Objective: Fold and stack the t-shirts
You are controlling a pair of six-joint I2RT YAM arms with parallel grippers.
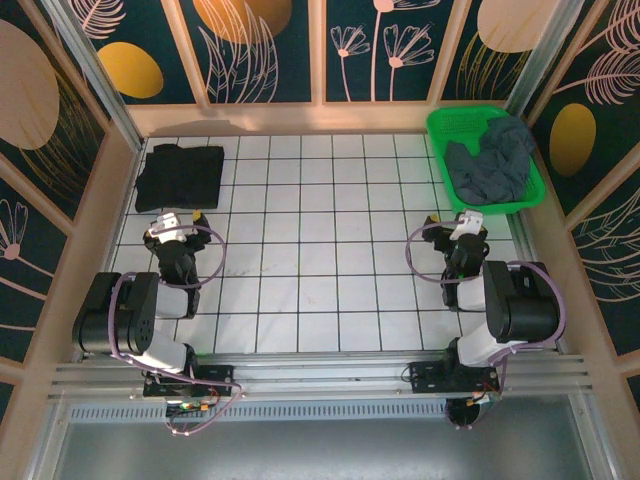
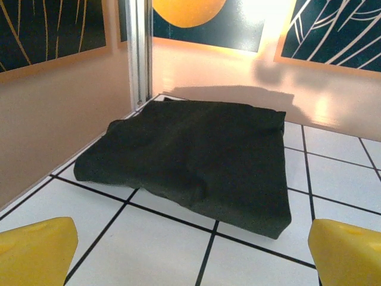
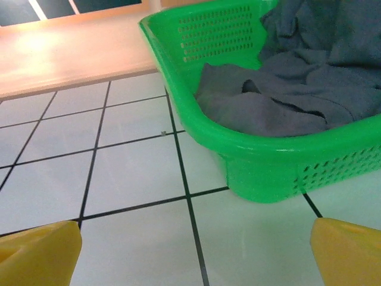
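Found the black t-shirt [image 1: 180, 175] folded into a flat, squarish pad at the far left corner of the table [image 1: 320, 270], close beside the left wall. Caught the same shirt [image 2: 196, 155] through the left wrist camera, lying just ahead, slightly rumpled on top, well clear of the fingers. Noted the left arm [image 1: 125, 315] doubled back beside its base, elbow low, wrist stretched forward and aimed at that shirt. Saw the left fingers [image 2: 37, 249] spread wide, yellow tips at both lower corners, gripping nothing, low over the white tiles.

Found the grey t-shirt [image 1: 490, 160] bunched loosely inside the green basket [image 1: 470, 113] at the far right corner of the table. Made out, from the right wrist camera, grey cloth [image 3: 286, 101] heaped against the basket's near wall [image 3: 268, 170], one fold reaching almost to the rim. Noted the right arm [image 1: 515, 300] folded much like the left, wrist pointed toward the basket. Saw the right fingers [image 3: 348, 250] likewise spread wide and empty, near the basket but not touching.
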